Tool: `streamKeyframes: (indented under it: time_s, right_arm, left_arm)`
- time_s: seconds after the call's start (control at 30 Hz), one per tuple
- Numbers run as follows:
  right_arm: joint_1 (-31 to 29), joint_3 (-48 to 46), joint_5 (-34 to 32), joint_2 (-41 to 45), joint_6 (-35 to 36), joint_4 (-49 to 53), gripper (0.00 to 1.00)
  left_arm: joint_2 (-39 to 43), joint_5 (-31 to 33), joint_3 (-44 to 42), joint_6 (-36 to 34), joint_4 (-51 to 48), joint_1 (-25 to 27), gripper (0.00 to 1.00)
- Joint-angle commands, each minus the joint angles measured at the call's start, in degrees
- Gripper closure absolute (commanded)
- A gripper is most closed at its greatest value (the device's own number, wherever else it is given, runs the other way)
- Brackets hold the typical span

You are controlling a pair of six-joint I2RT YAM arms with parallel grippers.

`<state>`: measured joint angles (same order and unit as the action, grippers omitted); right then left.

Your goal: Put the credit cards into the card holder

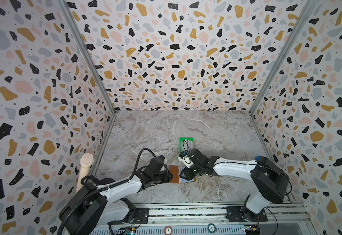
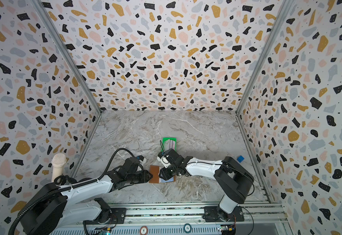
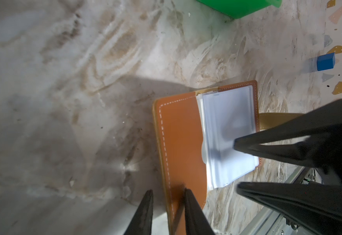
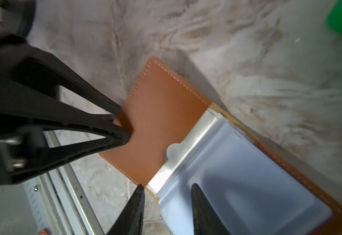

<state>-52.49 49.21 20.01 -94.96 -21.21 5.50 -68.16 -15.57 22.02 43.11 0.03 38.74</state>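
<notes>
Gaping tan card holder [image 3: 182, 132], clear sleeves [image 3: 227, 114]

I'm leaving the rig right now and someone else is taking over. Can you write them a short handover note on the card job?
Left tool: jaws slightly apart astride the brown cover edge of the card holder; grip unclear.
Right tool: open, empty, over the clear sleeves.
Credit cards: in the green tray, beyond the holder.
Done: holder lies open on the table.
Left to do: pick cards, slide them into sleeves; none visibly loaded yet.
</notes>
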Motion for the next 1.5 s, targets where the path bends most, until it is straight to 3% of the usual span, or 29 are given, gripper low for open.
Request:
streamKeyframes:
  time_s: [0.0, 0.13, 0.23, 0.43, 0.6, 0.77, 1.03, 1.3, 1.47]
  right_arm:
    - [-0.16, 0.84, 0.25, -1.3, 1.13, -0.47, 0.61]
    - [-0.15, 0.46, -0.57, -1.98, 1.16, -0.32, 0.62]
    - [-0.22, 0.44, -1.37, -2.03, 1.12, 0.04, 0.62]
    - [-0.37, 0.88, -2.23, -2.56, 1.52, 0.82, 0.62]
    - [-0.51, 1.06, -2.36, -2.62, 1.59, 1.36, 0.63]
    - [-0.51, 1.17, -2.25, -2.42, 1.44, 1.31, 0.63]
    - [-0.51, 1.67, -2.44, -0.35, 1.52, 2.37, 0.62]
    - [2.01, 3.71, -8.52, 5.38, -0.77, 7.0, 0.55]
    - [2.7, 5.93, -13.17, 2.96, 0.11, 10.18, 0.55]
  left_arm:
    - [2.35, -0.24, 1.71, -0.68, -1.75, -0.47, 0.71]
    - [8.15, -0.26, 4.03, -2.82, -7.62, -4.24, 0.72]
    - [10.91, -0.32, 4.81, -2.26, -7.68, -6.12, 0.8]
    - [6.22, -7.88, 6.83, 2.95, 4.0, -4.62, 0.84]
    - [2.96, -6.98, 10.85, 0.79, 3.9, -1.7, 0.81]
    - [-2.94, -6.47, 7.19, 0.05, 4.04, -1.54, 0.92]
    - [-7.75, -3.42, 2.15, -1.53, 4.8, -1.48, 1.0]
    - [-7.25, -2.6, 2.65, -1.66, 4.8, -1.48, 1.0]
    - [-6.64, -2.93, 2.87, -1.15, 4.88, -1.48, 1.0]
